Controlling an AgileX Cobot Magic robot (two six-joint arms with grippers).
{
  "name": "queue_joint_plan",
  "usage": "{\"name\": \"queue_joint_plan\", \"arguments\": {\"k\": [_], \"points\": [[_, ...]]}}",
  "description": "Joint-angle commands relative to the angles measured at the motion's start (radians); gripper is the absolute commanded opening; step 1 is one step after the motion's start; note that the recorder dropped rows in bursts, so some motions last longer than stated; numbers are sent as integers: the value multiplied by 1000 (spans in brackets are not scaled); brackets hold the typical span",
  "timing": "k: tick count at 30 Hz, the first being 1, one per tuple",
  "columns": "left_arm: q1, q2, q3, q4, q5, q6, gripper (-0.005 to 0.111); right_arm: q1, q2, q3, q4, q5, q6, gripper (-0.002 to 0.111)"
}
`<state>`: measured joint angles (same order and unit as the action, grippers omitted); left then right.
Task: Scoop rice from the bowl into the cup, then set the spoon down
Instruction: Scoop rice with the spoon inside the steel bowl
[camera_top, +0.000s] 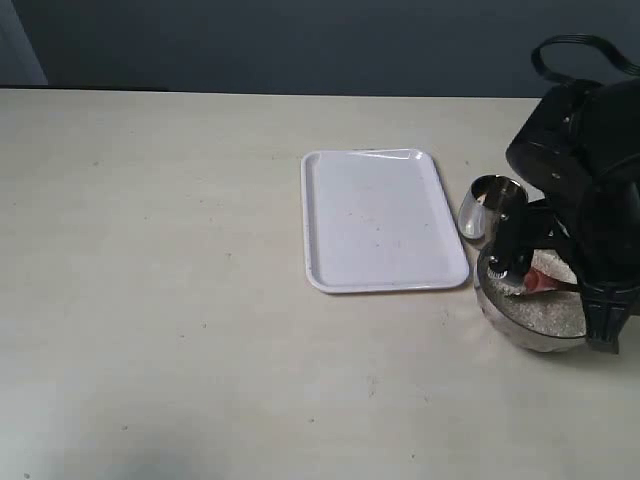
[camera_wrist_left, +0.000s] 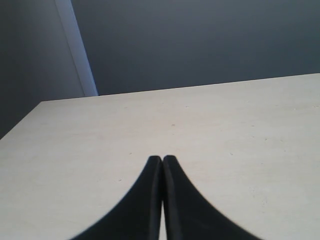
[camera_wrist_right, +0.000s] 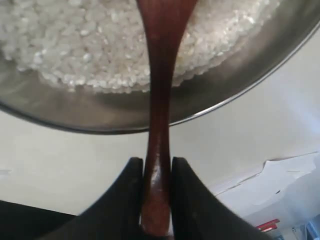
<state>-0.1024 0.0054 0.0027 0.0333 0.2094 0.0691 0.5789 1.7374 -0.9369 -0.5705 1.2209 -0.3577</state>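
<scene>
The wide steel bowl (camera_top: 530, 322) (camera_wrist_right: 235, 90) stands at the table's right, filled with white rice (camera_top: 552, 312) (camera_wrist_right: 85, 45). My right gripper (camera_wrist_right: 157, 162) is shut on the slim handle of the reddish-brown spoon (camera_wrist_right: 161, 75) (camera_top: 541, 282), which reaches over the bowl's rim into the rice; its oval end is cut off in the right wrist view. The small steel cup (camera_top: 484, 207) stands just behind the bowl, partly hidden by the right arm. My left gripper (camera_wrist_left: 162, 159) is shut on nothing above bare table and does not show in the exterior view.
A white rectangular tray (camera_top: 380, 220) lies left of the cup and bowl. The right arm's black body (camera_top: 590, 190) looms over the bowl. A package lies on the table in the right wrist view.
</scene>
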Motion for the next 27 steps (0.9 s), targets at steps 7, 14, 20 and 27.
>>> {"name": "queue_joint_plan", "arguments": {"k": [7,14,20,27], "points": [[0,-5,-3,-3,-6,-5,0,-31,-37,-6,14,0,-8,-1],[0,-5,-3,-3,-6,-5,0,-31,-48,-6,61,0,-26,-1],[0,-5,-3,-3,-6,-5,0,-31,-48,-6,88,0,-33,-1],[0,-5,-3,-3,-6,-5,0,-55,-77,-6,107,0,-47,-1]]}}
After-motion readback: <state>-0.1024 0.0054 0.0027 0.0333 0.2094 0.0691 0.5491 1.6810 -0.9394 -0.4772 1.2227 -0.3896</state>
